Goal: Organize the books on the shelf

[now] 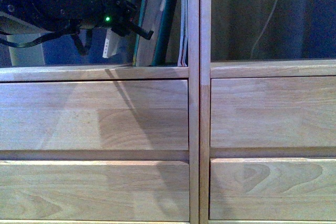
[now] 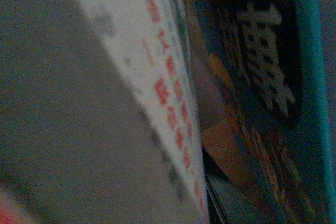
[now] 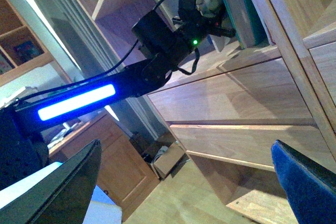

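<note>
Paperback (image 2: 147, 77) red lettering, left-wrist only

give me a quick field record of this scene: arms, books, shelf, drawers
left arm: reaches into the left compartment; its fingers are beside the books, open or shut unclear
right arm: fingers wide apart, nothing between them, back from the shelf
shelf: light natural-wood bookcase, two columns
books: thick teal-covered book leaning in the left compartment; thin pale booklets against the central upright; thin paperback with white, red-lettered spine beside the teal book
drawers: four plain wooden drawer fronts, all closed
</note>
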Motion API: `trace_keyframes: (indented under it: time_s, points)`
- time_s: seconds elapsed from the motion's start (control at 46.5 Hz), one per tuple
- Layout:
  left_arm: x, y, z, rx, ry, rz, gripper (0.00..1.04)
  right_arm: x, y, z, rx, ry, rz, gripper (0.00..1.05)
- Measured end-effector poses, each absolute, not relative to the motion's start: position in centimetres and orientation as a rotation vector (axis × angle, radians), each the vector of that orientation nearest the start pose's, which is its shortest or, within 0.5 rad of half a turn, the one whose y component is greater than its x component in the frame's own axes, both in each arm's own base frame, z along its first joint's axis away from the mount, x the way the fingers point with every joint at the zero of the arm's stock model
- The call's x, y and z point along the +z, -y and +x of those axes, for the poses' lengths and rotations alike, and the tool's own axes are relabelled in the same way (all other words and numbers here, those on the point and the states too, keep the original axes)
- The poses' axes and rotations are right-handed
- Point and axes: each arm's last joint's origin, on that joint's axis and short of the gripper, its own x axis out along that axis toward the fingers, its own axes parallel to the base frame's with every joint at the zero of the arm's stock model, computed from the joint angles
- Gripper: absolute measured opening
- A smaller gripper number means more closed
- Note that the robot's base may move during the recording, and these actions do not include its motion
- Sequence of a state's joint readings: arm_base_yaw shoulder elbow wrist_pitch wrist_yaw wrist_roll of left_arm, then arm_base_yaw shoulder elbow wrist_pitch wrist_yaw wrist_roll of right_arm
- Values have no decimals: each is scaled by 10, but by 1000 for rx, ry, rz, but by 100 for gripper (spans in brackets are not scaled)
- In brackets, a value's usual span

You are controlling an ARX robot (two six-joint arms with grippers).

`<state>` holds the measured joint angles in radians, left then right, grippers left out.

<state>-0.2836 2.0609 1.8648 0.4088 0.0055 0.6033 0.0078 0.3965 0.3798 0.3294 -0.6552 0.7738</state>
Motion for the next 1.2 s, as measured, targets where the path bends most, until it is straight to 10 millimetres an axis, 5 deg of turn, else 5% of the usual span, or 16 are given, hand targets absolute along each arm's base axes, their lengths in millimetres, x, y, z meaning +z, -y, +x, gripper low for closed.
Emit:
trace_keyframes:
  time_s: [0.322, 0.494, 0.924, 1.203]
  points:
    - [370, 170, 478, -195, 270, 510, 8, 289, -18, 109, 735, 32, 638, 98]
    - [367, 170, 476, -173, 242, 496, 38, 289, -18, 109, 735, 32, 638, 98]
    - [349, 165, 465, -183, 223, 525, 95, 289, -18, 109, 735, 32, 638, 98]
    - [343, 158, 431, -267, 265, 506, 97, 289, -18, 109, 735, 32, 638, 98]
